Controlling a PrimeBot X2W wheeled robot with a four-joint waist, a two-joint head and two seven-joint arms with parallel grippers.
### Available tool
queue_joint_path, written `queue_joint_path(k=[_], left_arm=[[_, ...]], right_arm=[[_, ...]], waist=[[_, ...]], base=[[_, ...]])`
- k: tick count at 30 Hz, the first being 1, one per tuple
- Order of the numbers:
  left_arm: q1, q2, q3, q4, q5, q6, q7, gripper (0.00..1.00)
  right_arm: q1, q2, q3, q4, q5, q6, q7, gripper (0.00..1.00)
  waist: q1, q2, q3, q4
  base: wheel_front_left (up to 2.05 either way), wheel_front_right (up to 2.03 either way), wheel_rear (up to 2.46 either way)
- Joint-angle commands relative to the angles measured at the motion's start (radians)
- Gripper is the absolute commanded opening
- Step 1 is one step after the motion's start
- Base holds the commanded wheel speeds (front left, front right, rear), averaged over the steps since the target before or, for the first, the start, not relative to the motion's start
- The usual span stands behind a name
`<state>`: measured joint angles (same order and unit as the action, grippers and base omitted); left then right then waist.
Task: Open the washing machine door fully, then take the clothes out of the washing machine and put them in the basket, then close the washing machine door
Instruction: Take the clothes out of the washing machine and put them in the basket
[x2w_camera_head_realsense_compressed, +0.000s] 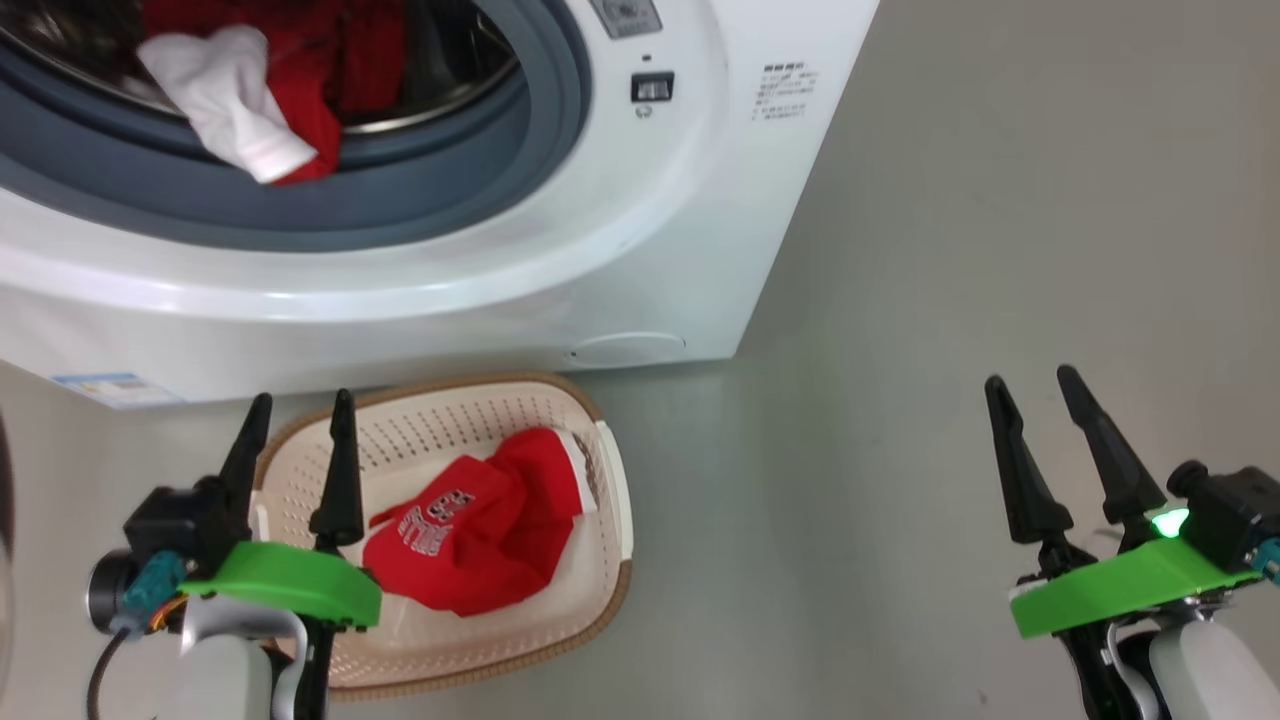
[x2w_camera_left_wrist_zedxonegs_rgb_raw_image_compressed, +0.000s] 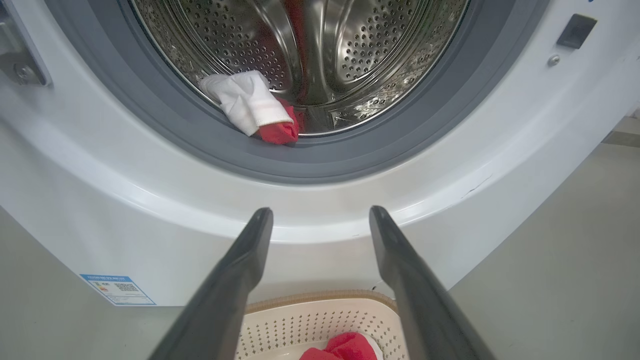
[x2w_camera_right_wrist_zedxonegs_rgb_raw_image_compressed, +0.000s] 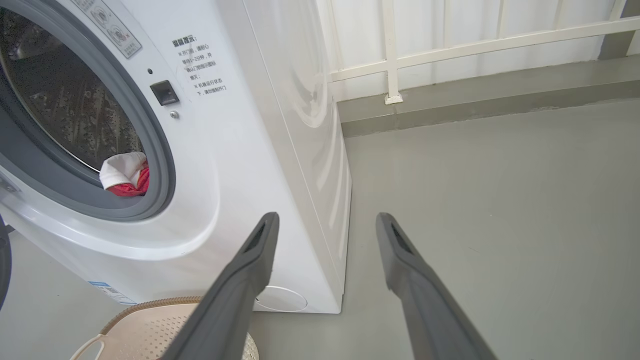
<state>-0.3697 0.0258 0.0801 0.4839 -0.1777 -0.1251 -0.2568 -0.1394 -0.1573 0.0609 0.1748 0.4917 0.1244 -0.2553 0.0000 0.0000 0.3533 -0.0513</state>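
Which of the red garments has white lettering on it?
The red jersey lying in the basket; the garment in the washing machine shows only a plain white part.

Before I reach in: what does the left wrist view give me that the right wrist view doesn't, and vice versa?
Left wrist: the red garment lying in the basket, plus the open left gripper. Right wrist: the washing machine's side panel, the round cap low on its front, a white railing, the open right gripper. Both: the red-and-white clothes resting on the grey gasket, the basket's rim, the blue label.
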Motion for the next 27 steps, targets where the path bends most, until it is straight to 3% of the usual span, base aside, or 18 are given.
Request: queue_joint_path(k=[1, 13, 27], left_arm=[[0.021, 0.024, 0.032, -0.033, -0.003, -0.005, -0.005, 1.00], [0.191, 0.024, 0.041, -0.245, 0.006, -0.002, -0.005, 1.00], [0.341, 0.024, 0.021, -0.369, -0.025, 0.054, -0.005, 1.00]], right_arm=[[0.018, -0.016, 0.019, -0.019, -0.001, 0.006, -0.006, 1.00], [0.091, -0.014, 0.011, -0.011, -0.003, 0.006, -0.006, 1.00], [0.160, -0.006, -0.019, -0.022, -0.005, 0.006, -0.006, 1.00]], waist=[[0.0000, 0.0000, -0.045, 0.013], [0.0000, 0.0000, -0.157, 0.026], [0.0000, 0.0000, -0.188, 0.032]], base=[[0.00, 0.00, 0.00], [0.00, 0.00, 0.00], [0.00, 0.00, 0.00]])
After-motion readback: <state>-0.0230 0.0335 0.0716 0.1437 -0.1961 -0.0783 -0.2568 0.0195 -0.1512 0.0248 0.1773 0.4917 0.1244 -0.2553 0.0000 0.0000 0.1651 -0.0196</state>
